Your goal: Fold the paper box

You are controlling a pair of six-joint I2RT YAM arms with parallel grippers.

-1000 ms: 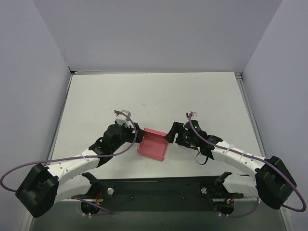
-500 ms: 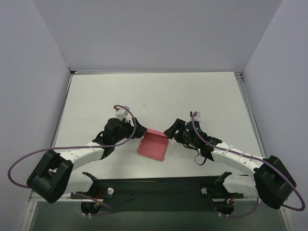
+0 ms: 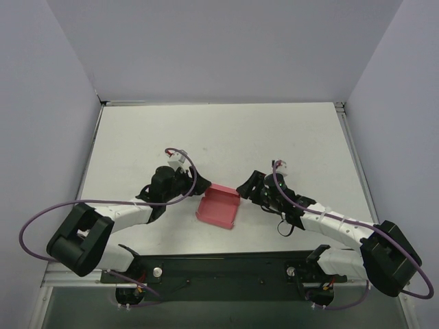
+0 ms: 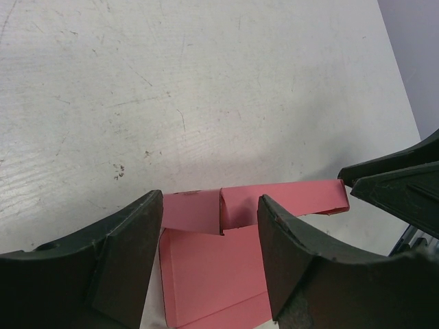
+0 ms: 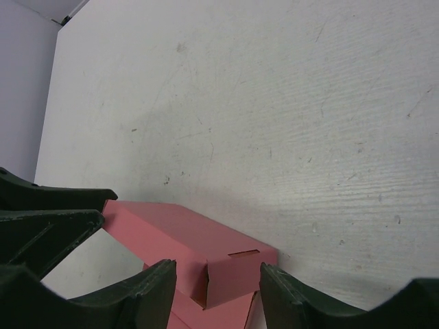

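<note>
The pink-red paper box (image 3: 219, 205) lies on the white table between my two arms, with its far wall folded upright and its floor flat. In the left wrist view the box (image 4: 206, 267) sits between my left gripper's (image 4: 211, 204) open jaws, at its left back corner, with a gap on each side. My left gripper (image 3: 195, 190) is at the box's upper left. My right gripper (image 3: 241, 188) is at the upper right corner. Its jaws (image 5: 218, 271) stand open astride the box's end wall (image 5: 236, 274) without touching it. The left fingers (image 5: 48, 212) show beyond.
The white table (image 3: 226, 137) is walled in by grey panels at the left, back and right. A black base rail (image 3: 226, 267) runs along the near edge behind both arm bases. Purple cables loop off each arm.
The left arm's elbow has swung right and its gripper has lowered slightly and moved a little right. Both grippers' jaws have narrowed. The box has barely shifted.
</note>
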